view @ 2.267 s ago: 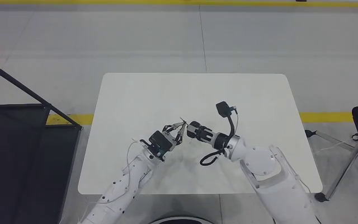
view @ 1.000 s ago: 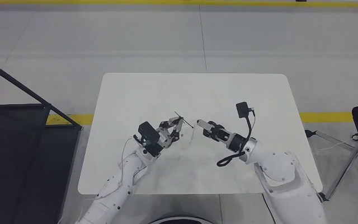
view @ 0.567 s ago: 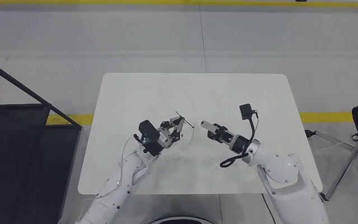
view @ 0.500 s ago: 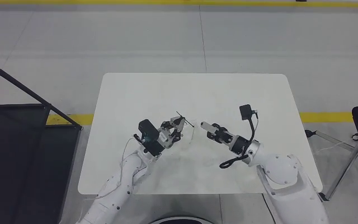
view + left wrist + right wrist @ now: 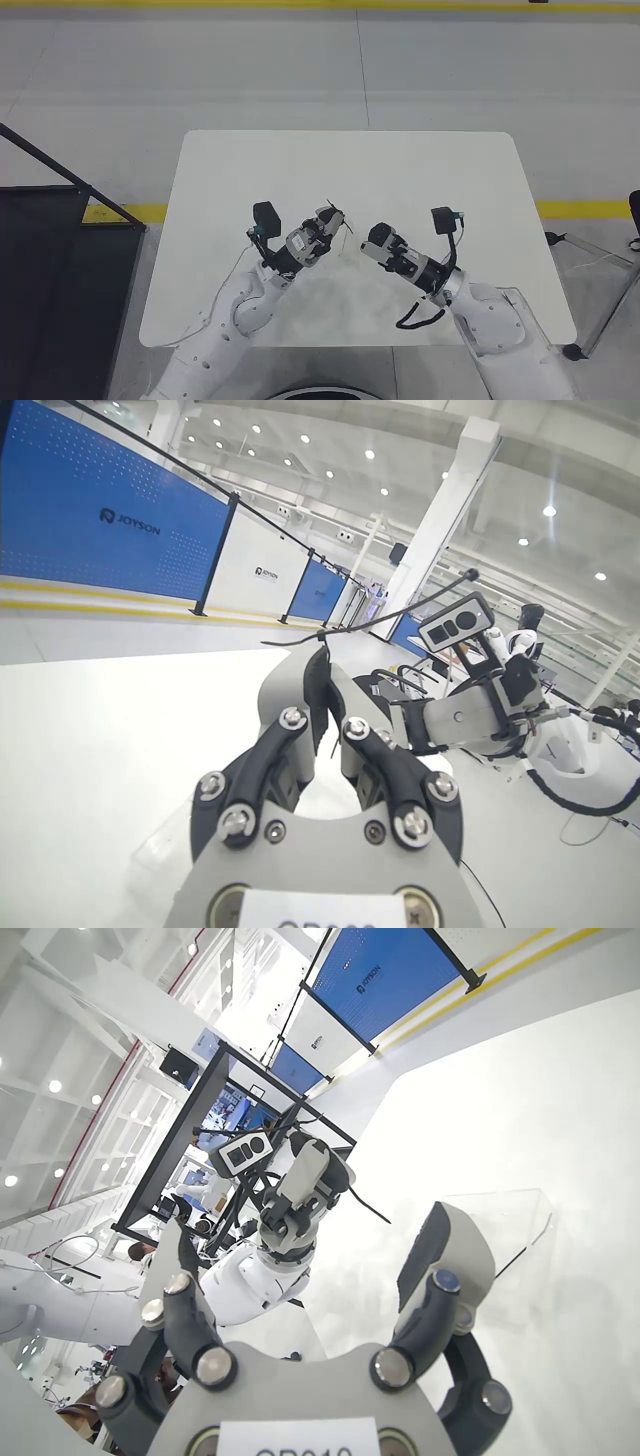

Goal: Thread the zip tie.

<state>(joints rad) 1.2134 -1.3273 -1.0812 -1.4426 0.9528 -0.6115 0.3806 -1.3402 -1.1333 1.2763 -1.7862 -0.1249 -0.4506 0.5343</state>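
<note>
The blue panels along the hall are carrying dark print, which I'm leaving unread. A white label on the left wrist plate is running off the edge, with only the tops of its characters showing.

The left gripper is pinching the zip tie tight between its pads, holding it up off the table roughly over its middle. The black strap is sticking out on both sides of the fingers, its long end reaching towards the other arm. From above it's reading as barely a thin line.

The right gripper is sitting just beside the tie and facing it, jaws spread wide with nothing in them, not touching the tie. A clear tray is lying on the table close by, its edges hard to pick out.
</note>
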